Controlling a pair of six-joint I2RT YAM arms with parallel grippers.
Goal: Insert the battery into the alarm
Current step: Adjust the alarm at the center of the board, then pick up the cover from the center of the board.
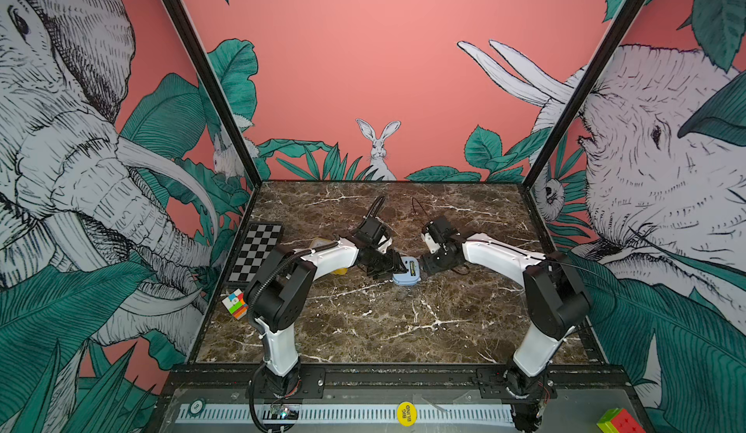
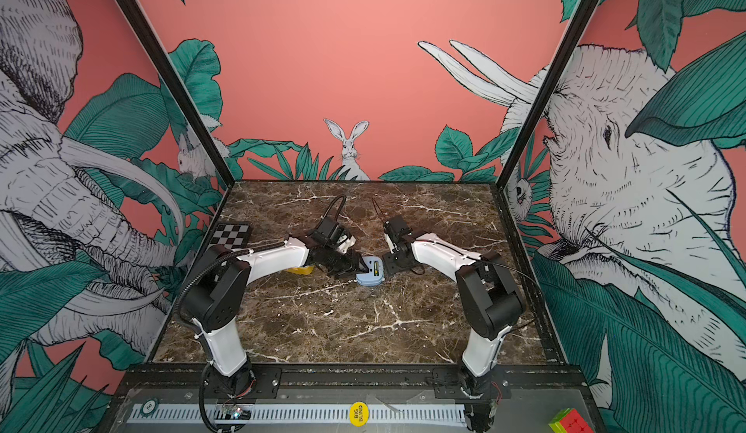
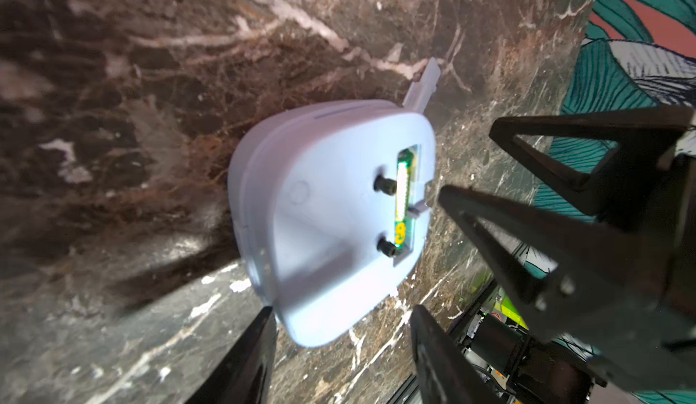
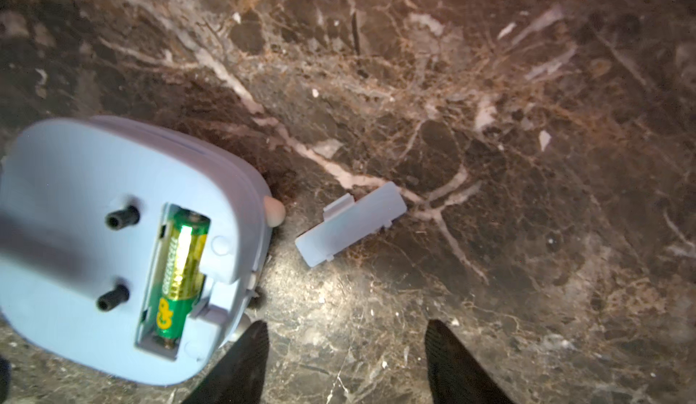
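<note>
The light-blue alarm [image 1: 405, 279] [image 2: 366, 280] lies face down on the marble table, between both grippers. Its battery bay is uncovered, and the green-and-gold battery [image 4: 180, 270] [image 3: 402, 198] lies inside it. The loose battery cover [image 4: 350, 228] [image 3: 423, 85] rests on the table beside the alarm. My left gripper [image 3: 343, 309] [image 1: 399, 267] is open; the alarm's edge sits between its fingers, one finger [image 3: 252, 357] against it and the other apart. My right gripper [image 4: 346, 323] [image 1: 424, 265] is open over bare marble, one finger [image 4: 241, 360] close beside the alarm.
A chessboard [image 1: 256, 251] lies at the table's left edge, with a colour cube [image 1: 235, 303] in front of it. A yellow object [image 2: 300, 270] is partly hidden behind my left arm. Another cube [image 1: 617, 423] and a yellow chip [image 1: 406, 413] sit on the front rail.
</note>
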